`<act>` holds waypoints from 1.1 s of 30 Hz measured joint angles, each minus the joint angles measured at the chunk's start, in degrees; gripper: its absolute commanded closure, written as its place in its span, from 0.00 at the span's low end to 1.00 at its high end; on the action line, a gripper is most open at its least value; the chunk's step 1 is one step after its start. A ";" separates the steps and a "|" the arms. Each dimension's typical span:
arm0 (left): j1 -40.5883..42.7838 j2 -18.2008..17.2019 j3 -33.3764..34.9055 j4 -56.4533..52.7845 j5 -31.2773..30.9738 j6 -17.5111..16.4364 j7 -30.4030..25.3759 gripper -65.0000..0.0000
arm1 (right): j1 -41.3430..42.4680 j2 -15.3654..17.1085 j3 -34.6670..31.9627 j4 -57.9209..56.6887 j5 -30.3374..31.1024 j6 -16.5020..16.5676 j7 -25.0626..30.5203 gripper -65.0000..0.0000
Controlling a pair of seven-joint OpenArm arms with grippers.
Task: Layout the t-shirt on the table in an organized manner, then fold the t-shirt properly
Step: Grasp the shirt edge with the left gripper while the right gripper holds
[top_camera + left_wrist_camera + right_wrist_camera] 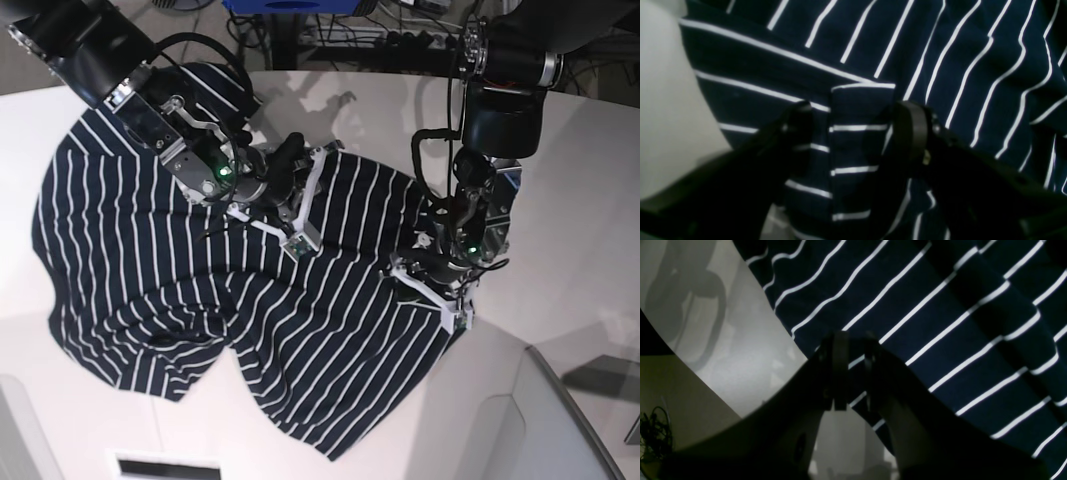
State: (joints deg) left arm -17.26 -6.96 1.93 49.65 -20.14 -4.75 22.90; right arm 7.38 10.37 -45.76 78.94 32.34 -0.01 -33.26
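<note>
The t-shirt (200, 310) lies spread but rumpled across the left and middle of the white table (580, 240), its hem bunched toward the near side. Left of centre in the base view, the right gripper (290, 205) sits over the shirt's upper middle; its wrist view shows the jaws drawn narrow, pinching a fold of striped cloth. Further right, the left gripper (445, 290) is at the shirt's right edge, its jaws moderately apart with a thick fold of fabric clamped between them.
</note>
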 measured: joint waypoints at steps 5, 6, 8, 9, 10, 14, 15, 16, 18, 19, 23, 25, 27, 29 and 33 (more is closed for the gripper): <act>0.00 0.26 0.00 -0.07 -0.02 -0.02 0.00 0.47 | 0.00 0.02 0.00 0.00 -0.02 0.00 0.00 0.88; 0.00 0.22 0.00 -0.07 -0.02 -0.02 0.00 0.50 | 0.00 0.02 0.00 0.00 0.00 0.00 0.00 0.88; 0.00 0.22 0.00 -0.07 0.04 -0.02 0.00 0.60 | 0.00 0.02 0.00 0.00 0.00 0.00 0.00 0.88; 0.00 0.22 0.00 -0.07 0.11 0.00 0.00 0.66 | 0.00 0.02 0.00 0.00 0.00 0.00 0.00 0.88; 0.00 0.24 0.00 -0.07 0.24 -0.02 0.00 0.72 | 0.00 0.02 0.00 0.00 -0.02 0.00 0.00 0.88; -0.02 0.22 0.00 -0.20 0.24 0.00 0.00 0.87 | 0.00 0.02 0.00 0.00 0.00 0.00 0.00 0.88; 0.00 0.24 0.00 -0.20 0.24 0.00 0.00 0.89 | 0.00 0.02 0.00 0.00 0.00 0.00 0.00 0.88; 0.00 0.24 0.00 -0.28 0.22 -0.02 -0.02 0.89 | 0.00 0.02 0.00 0.00 -0.02 0.02 0.00 0.88; -0.24 0.26 0.00 -1.79 0.17 -0.04 -0.48 0.89 | 0.00 0.02 0.00 0.00 -0.02 0.02 0.00 0.88; -0.37 0.26 -0.02 -2.89 0.15 -0.04 -1.29 0.90 | 0.00 0.02 0.00 0.00 -0.02 0.00 0.02 0.88; -1.81 0.13 -0.02 -4.46 -0.22 -0.17 -0.87 1.00 | 0.00 0.00 0.00 0.00 0.00 0.02 0.00 0.88; -1.73 0.13 -0.02 -4.39 -0.24 -0.20 -0.96 1.00 | 0.02 0.02 0.00 0.00 -0.02 0.00 0.02 0.88; -1.44 0.15 0.00 -2.71 -0.17 0.07 0.57 1.00 | -0.02 0.02 0.00 0.00 0.00 0.00 0.00 0.88; -0.96 0.02 0.00 0.31 -0.26 0.04 0.66 1.00 | 0.00 0.02 0.00 0.00 -0.02 0.00 -0.04 0.88; 0.42 -0.61 0.09 6.99 -0.79 4.22 1.33 1.00 | -0.02 0.02 0.00 0.00 -0.02 0.00 -0.09 0.88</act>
State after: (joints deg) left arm -16.84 -7.57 2.02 56.64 -20.93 -0.54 24.23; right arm 7.35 10.39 -45.76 78.94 32.32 -0.01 -33.34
